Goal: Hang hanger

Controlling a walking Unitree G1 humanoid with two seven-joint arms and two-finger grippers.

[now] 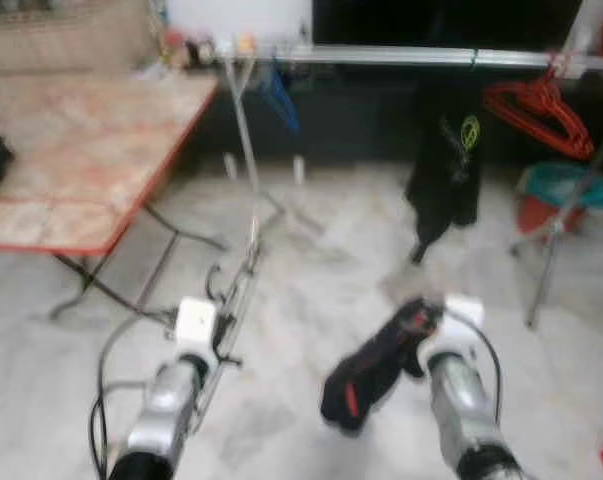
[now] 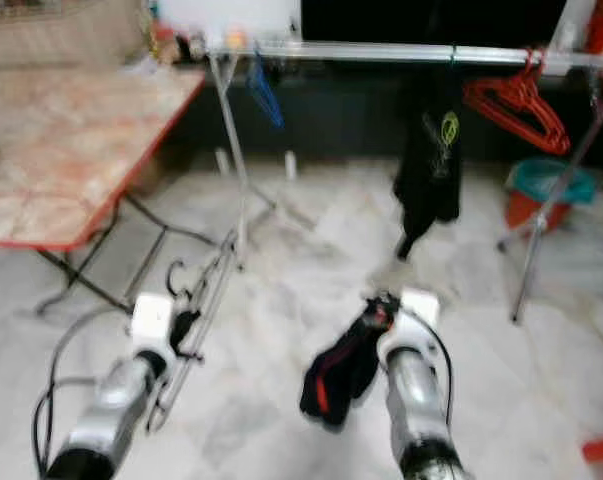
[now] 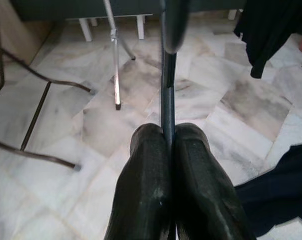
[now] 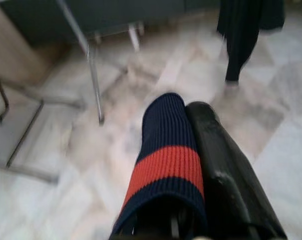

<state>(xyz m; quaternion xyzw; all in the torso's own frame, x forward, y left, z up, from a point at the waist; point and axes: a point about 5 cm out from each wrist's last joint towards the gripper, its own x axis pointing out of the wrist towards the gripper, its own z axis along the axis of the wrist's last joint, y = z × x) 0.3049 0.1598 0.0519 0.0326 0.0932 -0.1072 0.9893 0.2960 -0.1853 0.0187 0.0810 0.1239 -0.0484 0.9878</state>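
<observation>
Black fingers of the left gripper (image 3: pixel 168 145) are pressed tight together on a thin dark hanger (image 1: pixel 233 300), whose bar runs straight out from between the pads in the left wrist view; from the head camera the hanger is a wire frame held low over the marble floor (image 1: pixel 311 290), hook end up near the gripper. Right gripper (image 4: pixel 191 115) has a navy garment with a red-striped ribbed edge pulled over one finger, the other finger (image 4: pixel 226 160) bare and lying right against it, so it's closed with the garment caught on it; the garment hangs as a dark bundle below the wrist in the head views. Clothes rail (image 1: pixel 431 57) runs across the top of the scene, well apart from both grippers. On it: a blue hanger (image 1: pixel 278 98) near the left end, a black garment (image 1: pixel 446 165) around the middle, a bunch of red hangers (image 1: pixel 541 112) to the right. Folding table with a reddish patterned top (image 1: pixel 81 150) stands at left. Teal and red bucket (image 1: pixel 551 195) sits behind the rack's right leg. Head views are blurred.
</observation>
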